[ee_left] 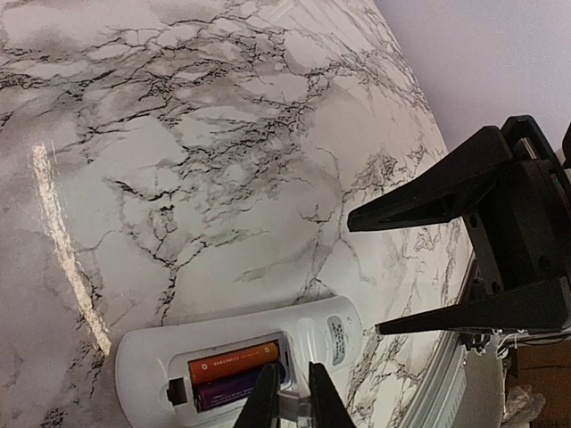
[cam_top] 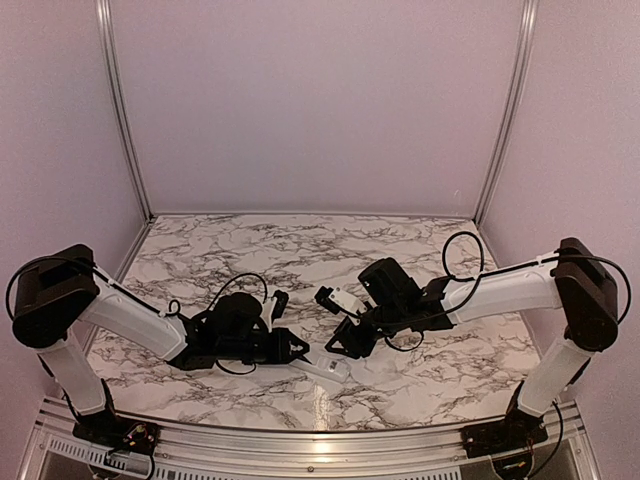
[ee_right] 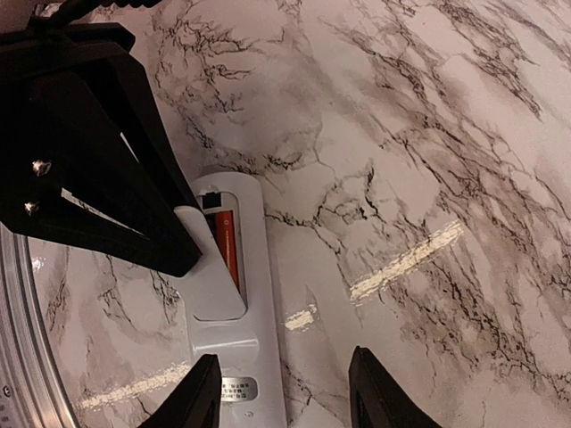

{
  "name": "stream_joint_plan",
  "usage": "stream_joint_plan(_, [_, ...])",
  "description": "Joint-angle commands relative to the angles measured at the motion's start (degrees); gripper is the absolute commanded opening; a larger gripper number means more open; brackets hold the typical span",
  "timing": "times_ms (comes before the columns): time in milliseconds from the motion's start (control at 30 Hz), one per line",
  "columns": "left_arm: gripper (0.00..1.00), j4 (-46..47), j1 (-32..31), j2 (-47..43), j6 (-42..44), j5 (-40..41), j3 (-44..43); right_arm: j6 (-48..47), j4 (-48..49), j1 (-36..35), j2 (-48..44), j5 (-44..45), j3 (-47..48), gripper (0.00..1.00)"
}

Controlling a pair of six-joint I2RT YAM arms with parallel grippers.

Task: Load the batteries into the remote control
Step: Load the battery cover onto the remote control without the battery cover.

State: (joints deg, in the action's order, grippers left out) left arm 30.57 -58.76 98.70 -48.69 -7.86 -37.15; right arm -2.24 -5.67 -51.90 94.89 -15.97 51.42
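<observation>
The white remote control lies face down near the table's front edge, with its battery bay open. An orange battery and a dark battery lie side by side in the bay. My left gripper is shut on the thin white battery cover and holds it tilted over the bay. In the right wrist view the cover hides the dark battery, and the orange battery shows beside it. My right gripper is open above the remote's label end. Both grippers meet over the remote in the top view.
The marble tabletop stretches behind the remote. The metal front rail runs close beside the remote and also shows in the right wrist view. Lilac walls enclose the back and sides.
</observation>
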Motion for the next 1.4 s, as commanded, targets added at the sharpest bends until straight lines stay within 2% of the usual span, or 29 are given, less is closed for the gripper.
stream_joint_plan(0, [0.0, -2.02, -0.39, 1.58, -0.02, -0.31, -1.17, -0.66, -0.79, -0.55, 0.48, 0.23, 1.55, 0.48])
stream_joint_plan(100, [0.02, -3.66, -0.51, 1.66, 0.28, -0.17, -1.77, -0.75, -0.64, -0.57, 0.51, -0.17, 1.53, 0.48])
stream_joint_plan(333, [0.22, -7.86, -0.87, 0.62, 1.84, 2.44, -2.67, -0.75, -0.72, -0.57, 0.6, -0.35, 1.73, 0.48])
stream_joint_plan(867, [0.43, -16.52, -1.77, -1.55, 5.86, 9.03, -5.41, -0.59, -0.74, -0.58, 0.84, -0.82, 1.84, 0.48])
stream_joint_plan(1367, [0.55, -23.05, -3.38, -2.94, 9.07, 14.12, -8.61, -0.57, -0.84, -0.58, 0.56, -0.85, 1.8, 0.48])
